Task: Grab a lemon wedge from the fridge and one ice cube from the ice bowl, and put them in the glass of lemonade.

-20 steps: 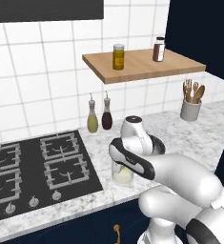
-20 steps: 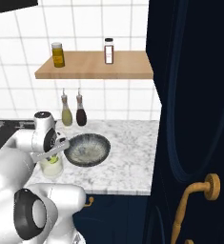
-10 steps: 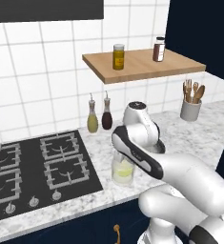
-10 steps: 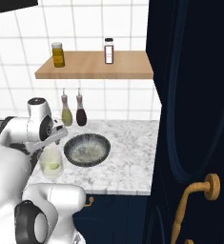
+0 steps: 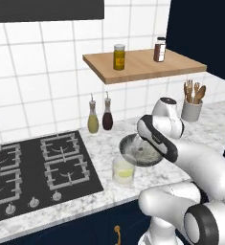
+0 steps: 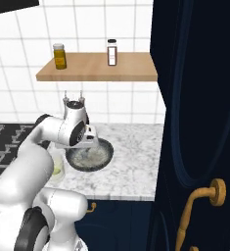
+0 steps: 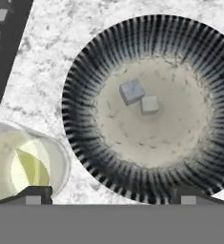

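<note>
The gripper (image 7: 108, 193) hovered, jaws apart and empty, over the ice bowl (image 7: 85, 71). Two ice cubes (image 7: 132, 91) lay inside. The lemon wedge (image 7: 30, 171) sat in the glass of lemonade (image 7: 61, 164) beside it.

A: Where's the ice bowl (image 7: 85, 71)?
B: On the marble surface (image 7: 51, 43), round and shallow, ribbed dark wall, pale sandy floor. Two small grey cubes (image 7: 131, 91) lie near its middle, touching at a corner.
A: And the glass of lemonade (image 5: 123, 171)?
B: Upright just beside the bowl, pale yellow-green liquid inside, with the lemon wedge (image 7: 30, 170) lying in it.
</note>
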Controlling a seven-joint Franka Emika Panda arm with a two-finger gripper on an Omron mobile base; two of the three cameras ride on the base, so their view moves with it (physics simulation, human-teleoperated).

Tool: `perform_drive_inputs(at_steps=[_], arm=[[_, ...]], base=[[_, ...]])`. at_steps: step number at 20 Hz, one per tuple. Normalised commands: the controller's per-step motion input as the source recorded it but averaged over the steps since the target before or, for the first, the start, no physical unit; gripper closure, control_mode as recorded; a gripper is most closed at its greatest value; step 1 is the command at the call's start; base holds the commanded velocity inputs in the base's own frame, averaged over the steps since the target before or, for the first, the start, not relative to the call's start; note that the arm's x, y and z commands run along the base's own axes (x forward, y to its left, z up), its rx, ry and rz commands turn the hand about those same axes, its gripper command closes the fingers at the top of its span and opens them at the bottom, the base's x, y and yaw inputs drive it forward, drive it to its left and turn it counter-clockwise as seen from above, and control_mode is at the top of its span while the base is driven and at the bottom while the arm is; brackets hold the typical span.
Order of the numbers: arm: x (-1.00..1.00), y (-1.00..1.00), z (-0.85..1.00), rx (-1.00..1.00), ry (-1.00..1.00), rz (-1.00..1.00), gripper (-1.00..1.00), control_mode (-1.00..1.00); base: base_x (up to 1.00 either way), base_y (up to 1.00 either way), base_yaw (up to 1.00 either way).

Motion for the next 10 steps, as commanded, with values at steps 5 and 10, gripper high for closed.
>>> perform_drive_inputs(at_steps=[5, 10], arm=[[0.48, 0.08, -0.18, -0.01, 0.19, -0.24, -1.0, -1.0], [0.18, 0.06, -0.4, 0.05, 0.02, -0.15, -1.0, -1.0]], base=[[0.0, 0.0, 0.0], [0.0, 0.0, 0.0]])
